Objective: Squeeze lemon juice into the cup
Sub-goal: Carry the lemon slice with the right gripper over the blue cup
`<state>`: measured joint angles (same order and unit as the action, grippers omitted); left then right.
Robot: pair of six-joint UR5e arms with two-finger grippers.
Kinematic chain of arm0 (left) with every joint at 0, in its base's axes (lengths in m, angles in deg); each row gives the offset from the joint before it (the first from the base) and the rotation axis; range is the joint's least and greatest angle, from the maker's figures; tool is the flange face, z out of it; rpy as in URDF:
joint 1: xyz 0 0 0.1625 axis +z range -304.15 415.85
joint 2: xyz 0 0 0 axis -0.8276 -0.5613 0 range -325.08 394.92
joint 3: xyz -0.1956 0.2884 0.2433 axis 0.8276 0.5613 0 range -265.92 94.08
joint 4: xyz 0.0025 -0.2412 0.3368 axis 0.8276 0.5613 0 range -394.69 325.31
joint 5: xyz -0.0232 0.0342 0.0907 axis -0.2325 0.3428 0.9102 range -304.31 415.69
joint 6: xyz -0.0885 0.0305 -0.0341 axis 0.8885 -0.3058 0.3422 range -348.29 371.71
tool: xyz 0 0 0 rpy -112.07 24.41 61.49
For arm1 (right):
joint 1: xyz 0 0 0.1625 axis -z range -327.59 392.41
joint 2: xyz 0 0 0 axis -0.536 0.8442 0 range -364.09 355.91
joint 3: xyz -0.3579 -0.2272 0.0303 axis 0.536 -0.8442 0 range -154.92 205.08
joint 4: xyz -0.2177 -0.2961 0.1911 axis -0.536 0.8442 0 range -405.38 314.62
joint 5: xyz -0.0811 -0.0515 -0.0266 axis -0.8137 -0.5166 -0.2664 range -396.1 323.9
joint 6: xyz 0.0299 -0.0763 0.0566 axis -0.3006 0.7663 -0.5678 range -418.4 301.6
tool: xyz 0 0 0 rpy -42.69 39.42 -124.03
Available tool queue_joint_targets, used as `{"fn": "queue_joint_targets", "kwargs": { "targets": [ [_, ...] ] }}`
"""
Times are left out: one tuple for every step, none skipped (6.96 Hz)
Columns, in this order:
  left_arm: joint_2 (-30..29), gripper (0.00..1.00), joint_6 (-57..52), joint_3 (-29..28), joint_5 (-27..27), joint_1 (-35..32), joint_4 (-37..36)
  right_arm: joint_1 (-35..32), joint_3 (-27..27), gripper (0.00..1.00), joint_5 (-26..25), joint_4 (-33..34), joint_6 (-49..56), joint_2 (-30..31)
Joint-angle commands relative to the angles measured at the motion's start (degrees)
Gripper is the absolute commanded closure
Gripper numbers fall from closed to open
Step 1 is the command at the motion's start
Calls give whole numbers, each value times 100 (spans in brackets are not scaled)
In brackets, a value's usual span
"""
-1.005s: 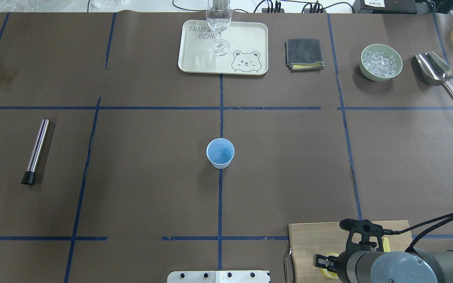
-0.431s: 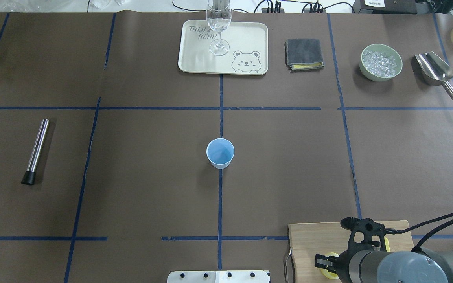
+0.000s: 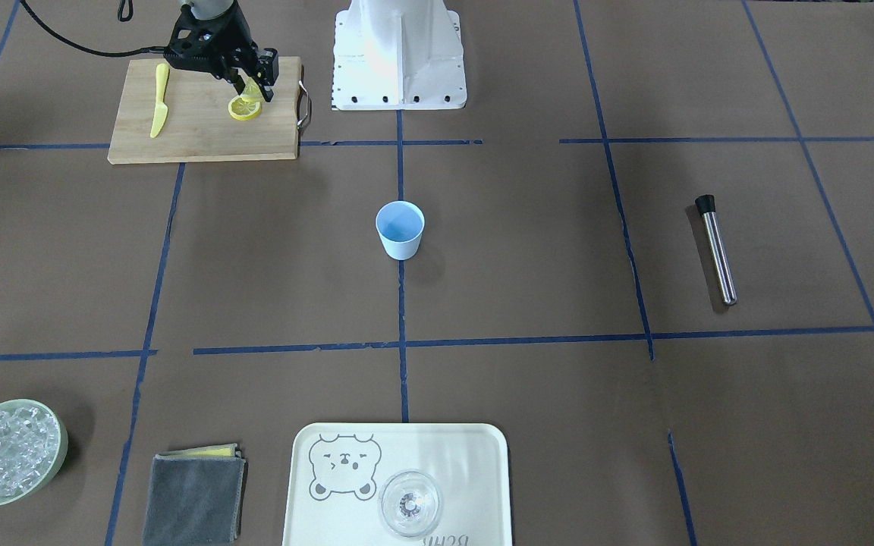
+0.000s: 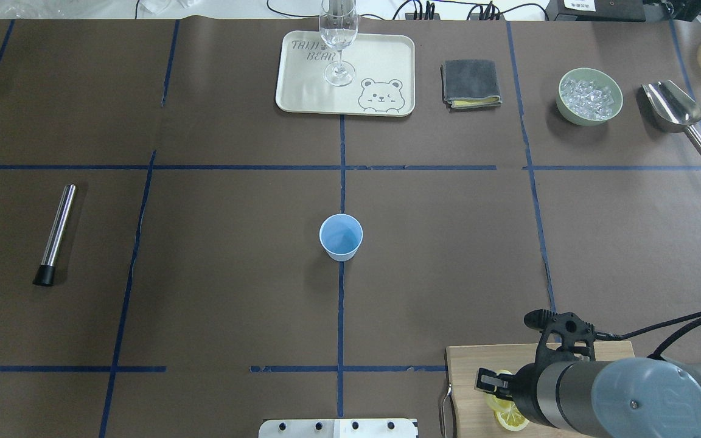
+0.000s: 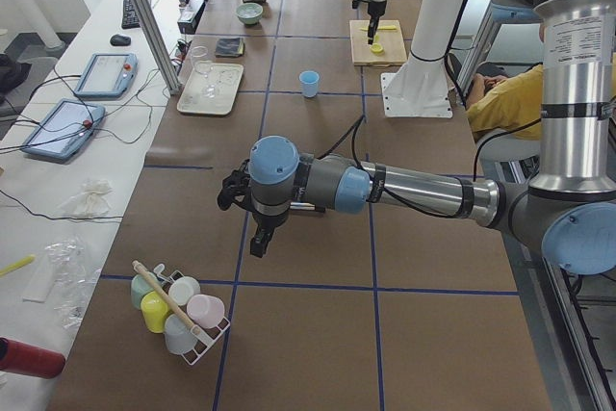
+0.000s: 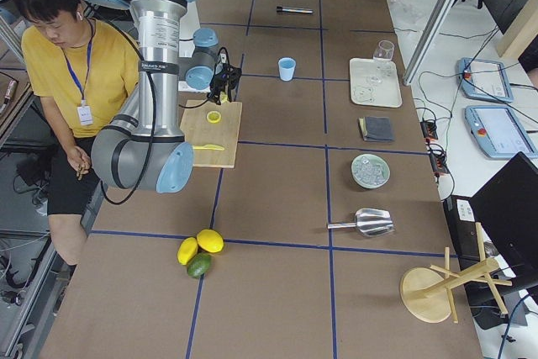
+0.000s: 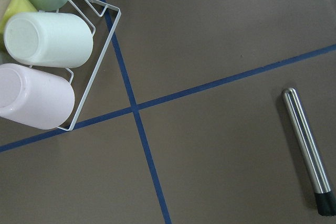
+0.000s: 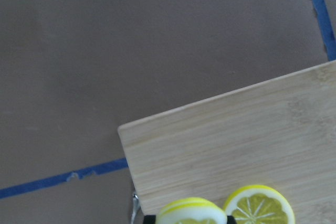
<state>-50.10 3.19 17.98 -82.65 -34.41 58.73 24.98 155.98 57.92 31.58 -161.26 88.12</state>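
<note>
– While the right gripper [image 3: 253, 86] hangs over the board [image 3: 194, 129], what do its jaws hold?

– They are closed on a lemon [image 8: 190, 209] slice and pinch it by the rim. The slice is tilted on edge and lifted clear of the board's wood. It is above the end of the board that carries the metal handle.

– And the other slice?

– The second slice [image 8: 258, 206] lies flat on the board, pale face up. In the wrist view it is just beside the held one, and the two rims look nearly touching.

– Anything else on the board?

– A yellow knife [image 3: 158, 102], at the end of the board away from the handle and well apart from both slices.

– Where is the cup [image 4: 341, 237]?

– It stands upright, mouth up, on a blue tape line. It is well apart from the board, out past the handle end and farther from the robot's base.

– And the left gripper [image 5: 258, 238]?

– It hangs far from the board, at the opposite end of the table, over brown paper. Its wrist camera looks down on a wire rack [image 7: 107, 40] of mugs and a steel rod [image 7: 307, 150]. Only the side view shows its fingers, so I cannot tell whether those jaws are wide or narrow.
</note>
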Motion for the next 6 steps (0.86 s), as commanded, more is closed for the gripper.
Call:
{"fn": "queue_joint_targets", "kwargs": {
  "targets": [
    [38, 0, -1, 17, 0, 0, 1, -922, -300, 56, 625, 63, 12, -761],
    [38, 0, -1, 16, 0, 0, 1, -1283, -659, 56, 932, 603, 12, -1575],
    [38, 0, -1, 16, 0, 0, 1, -1583, -959, 56, 1100, 1235, 47, -2393],
    [38, 0, -1, 8, 0, 0, 1, -1751, -1397, 54, 1110, 1363, 47, -2975],
    [38, 0, -1, 16, 0, 0, 1, -1944, -1801, 54, 1111, 1321, 21, -3425],
    [38, 0, -1, 16, 0, 0, 1, -2033, -2240, 53, 1102, 1321, 3, -3882]
  ]
}}
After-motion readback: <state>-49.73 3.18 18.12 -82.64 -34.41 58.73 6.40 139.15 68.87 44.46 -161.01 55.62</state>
